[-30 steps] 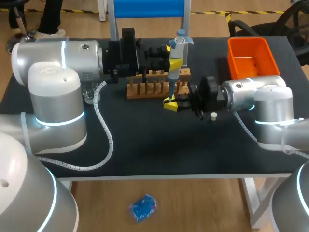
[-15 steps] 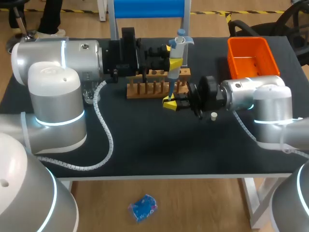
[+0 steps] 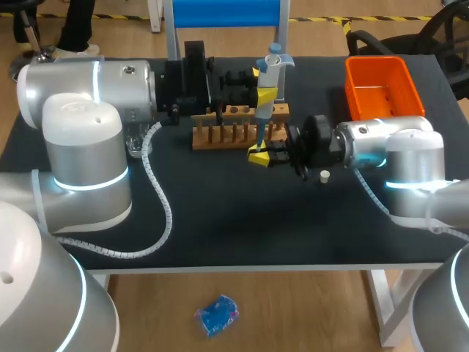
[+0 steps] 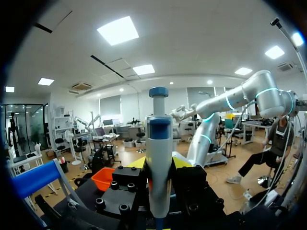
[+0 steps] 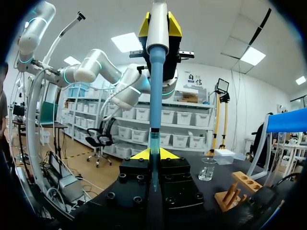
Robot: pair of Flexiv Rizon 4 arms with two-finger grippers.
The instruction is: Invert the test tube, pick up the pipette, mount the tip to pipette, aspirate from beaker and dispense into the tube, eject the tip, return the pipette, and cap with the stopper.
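Pipette (image 3: 261, 121) (white body, blue shaft) upright, clamped by left gripper (image 3: 265, 95); right gripper (image 3: 259, 156) holds its lower end.

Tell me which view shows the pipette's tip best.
Right wrist view: the tip shows clear, on the pipette, between the right gripper's fingers. Head view: the tip is lost at that gripper. Left wrist view: only the pipette's upper body.

Robotics lab, by every sign: black tabletop (image 3: 242, 220) laid out with a blue-and-white pipette (image 3: 267, 81), a wooden tube rack (image 3: 227, 136), a glass beaker (image 5: 207, 168) and an orange bin (image 3: 381, 88), flanked by silver left arm (image 3: 80, 125) and right arm (image 3: 396, 147) with glowing rings.
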